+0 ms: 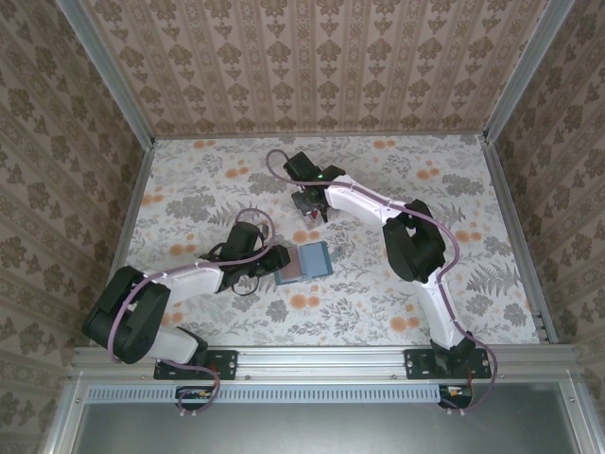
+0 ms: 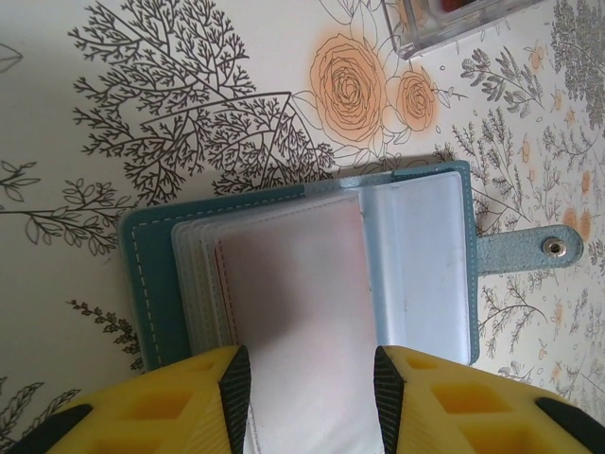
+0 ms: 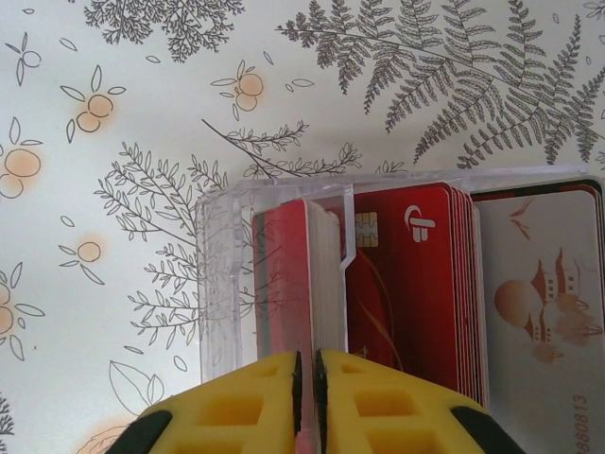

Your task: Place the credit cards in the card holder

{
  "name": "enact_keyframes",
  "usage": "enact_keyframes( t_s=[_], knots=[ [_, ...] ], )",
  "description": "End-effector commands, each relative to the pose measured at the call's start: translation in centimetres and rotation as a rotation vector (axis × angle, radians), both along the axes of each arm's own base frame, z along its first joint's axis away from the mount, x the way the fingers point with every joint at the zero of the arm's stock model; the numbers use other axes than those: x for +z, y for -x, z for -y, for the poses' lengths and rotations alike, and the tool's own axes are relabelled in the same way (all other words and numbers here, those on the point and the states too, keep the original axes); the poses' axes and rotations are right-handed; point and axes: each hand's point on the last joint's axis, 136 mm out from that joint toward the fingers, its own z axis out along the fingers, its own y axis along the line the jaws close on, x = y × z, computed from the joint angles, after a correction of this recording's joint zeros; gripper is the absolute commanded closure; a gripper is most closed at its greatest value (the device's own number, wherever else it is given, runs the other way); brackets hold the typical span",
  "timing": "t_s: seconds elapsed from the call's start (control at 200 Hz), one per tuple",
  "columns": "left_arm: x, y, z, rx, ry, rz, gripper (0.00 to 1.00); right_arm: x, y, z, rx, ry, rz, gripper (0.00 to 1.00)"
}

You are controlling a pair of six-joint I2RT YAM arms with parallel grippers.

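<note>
Left claw [image 2: 308, 386] parted, right claw [image 3: 307, 380] pinched shut

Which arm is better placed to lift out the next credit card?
Right. The right gripper is pinched on a red card in the clear box, while the left gripper straddles a sleeve of the open card holder.

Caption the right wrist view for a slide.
Right jaws closed on a red card standing in a clear box of cards, on floral tabletop.

You have the card holder [image 1: 307, 259] lying mid-table [image 1: 454, 189], and the credit cards [image 3: 416, 284] standing in a box [image 3: 227, 284] behind it.
</note>
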Motion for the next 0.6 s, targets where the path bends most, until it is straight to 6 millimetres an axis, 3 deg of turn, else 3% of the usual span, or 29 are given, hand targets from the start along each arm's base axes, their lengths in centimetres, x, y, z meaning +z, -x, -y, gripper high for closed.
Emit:
enact_keyframes(
  t_s=[0.0, 0.215, 0.27, 0.36, 0.475, 0.595],
  knots=[
    [0.7, -0.4, 0.7, -0.011, 0.020, 0.009, 0.58, 2.2, 0.4, 0.2, 0.001, -0.036, 0.003, 0.88],
    [0.6, -0.4, 0.9, -0.017, 0.019, 0.005, 0.58, 2.3, 0.4, 0.3, 0.000, -0.051, -0.011, 0.95],
    [0.6, -0.5, 1.0, -0.019, 0.020, 0.003, 0.58, 2.1, 0.3, 0.5, -0.006, -0.051, -0.016, 0.92],
    [0.6, -0.4, 1.0, -0.020, 0.021, 0.002, 0.58, 1.8, 0.2, 1.1, -0.018, -0.023, -0.016, 0.74],
    [0.4, -0.3, 0.9, -0.020, 0.016, -0.002, 0.58, 2.3, 0.4, 2.0, -0.031, -0.026, -0.011, 0.73],
    [0.3, -0.4, 1.0, -0.016, 0.015, -0.002, 0.58, 4.1, 0.7, 2.4, -0.036, -0.084, -0.001, 0.73]
  ],
)
